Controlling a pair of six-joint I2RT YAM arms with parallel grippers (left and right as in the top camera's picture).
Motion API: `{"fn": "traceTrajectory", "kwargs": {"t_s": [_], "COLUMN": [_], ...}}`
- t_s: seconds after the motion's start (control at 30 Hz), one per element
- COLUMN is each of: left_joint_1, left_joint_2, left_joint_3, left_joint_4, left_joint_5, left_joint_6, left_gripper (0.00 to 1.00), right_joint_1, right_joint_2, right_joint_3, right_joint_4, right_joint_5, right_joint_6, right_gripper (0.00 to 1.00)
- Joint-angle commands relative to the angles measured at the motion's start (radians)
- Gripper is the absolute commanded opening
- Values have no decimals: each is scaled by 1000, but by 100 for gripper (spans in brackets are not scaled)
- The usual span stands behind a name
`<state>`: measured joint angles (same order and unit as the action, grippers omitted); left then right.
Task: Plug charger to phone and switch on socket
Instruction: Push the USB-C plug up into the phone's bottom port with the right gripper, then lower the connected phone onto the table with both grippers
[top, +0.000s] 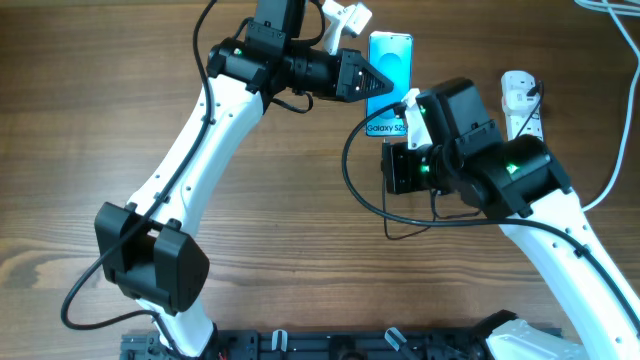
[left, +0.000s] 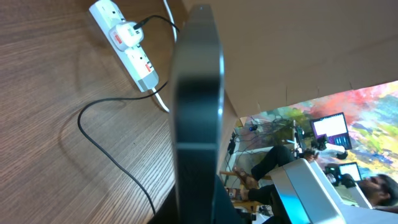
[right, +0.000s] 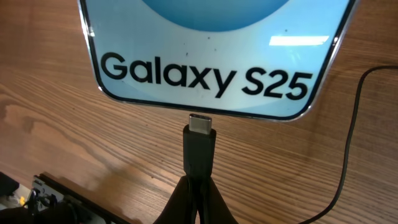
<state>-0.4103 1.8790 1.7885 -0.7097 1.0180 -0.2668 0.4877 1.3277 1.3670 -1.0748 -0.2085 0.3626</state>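
Right wrist: right claw (right: 198, 193) pinched shut on charger (right: 199, 143), tip at phone (right: 211, 56) lower edge, centre; skewed push could jam | overhead: left claw (top: 365, 78) clamps phone, upper centre; may slip | left wrist: phone blurred, grip depth unclear; socket (left: 124, 43) upper left.

You had the phone (top: 392, 60) over the table (top: 90, 110), the socket (top: 520, 108) on the table off to the phone's right, and the charger (right: 199, 146) tip against the phone's near edge, its cable looping in front of the phone.
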Motion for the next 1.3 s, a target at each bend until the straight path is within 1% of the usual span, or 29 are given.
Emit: {"fn": "traceTrajectory", "kwargs": {"t_s": [0.0, 0.23, 0.37, 0.87, 1.2, 1.27], "left_joint_1": [3, 3, 3, 3, 2, 2], "left_joint_2": [-30, -30, -30, -30, -30, -30], "left_joint_3": [11, 11, 11, 11, 11, 11], "left_joint_4": [-7, -8, -8, -14, -22, -22], "left_joint_5": [22, 29, 28, 48, 48, 47], "left_joint_6": [24, -33, -32, -32, -32, -32], "left_gripper": [4, 4, 3, 4, 4, 4], "right_joint_1": [-1, -1, -1, -1, -8, -9], "right_joint_2": [8, 8, 8, 8, 8, 8], "right_joint_3": [10, 10, 10, 10, 10, 10], "right_joint_4": [12, 10, 7, 22, 36, 40], "right_joint_5": [9, 5, -32, 7, 37, 37], "right_joint_6": [5, 7, 7, 56, 55, 32], "right_gripper": [4, 4, 4, 4, 4, 4]}}
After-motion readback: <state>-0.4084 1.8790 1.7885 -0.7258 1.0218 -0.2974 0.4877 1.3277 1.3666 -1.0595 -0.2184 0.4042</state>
